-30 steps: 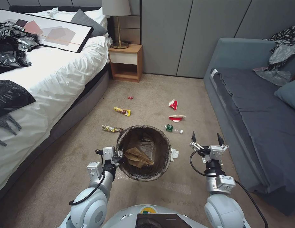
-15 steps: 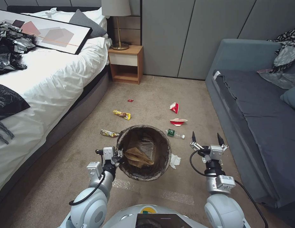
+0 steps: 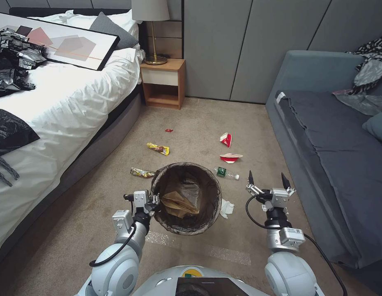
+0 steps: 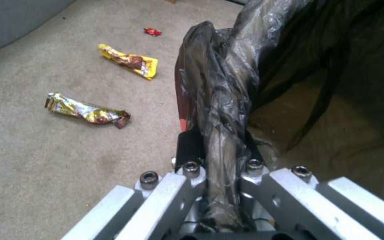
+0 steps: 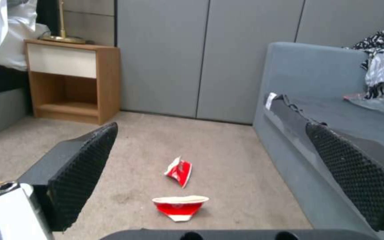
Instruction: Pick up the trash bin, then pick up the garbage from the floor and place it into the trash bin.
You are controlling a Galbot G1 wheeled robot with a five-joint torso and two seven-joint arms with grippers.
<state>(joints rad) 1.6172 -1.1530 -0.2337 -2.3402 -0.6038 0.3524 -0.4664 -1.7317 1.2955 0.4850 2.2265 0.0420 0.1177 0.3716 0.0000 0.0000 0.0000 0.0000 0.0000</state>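
Tissue (image 3: 226, 208) just right of trash bin (image 3: 187, 198)

The trash bin (image 3: 187, 197) is centred before the robot, between the left gripper (image 3: 152, 202) at its rim and the right gripper (image 3: 267, 179). A tissue (image 3: 226, 207) lies just right of it, the bottle (image 3: 226, 173) beyond; two wrappers (image 3: 142, 172) lie to its left, cups (image 3: 228, 148) farther ahead
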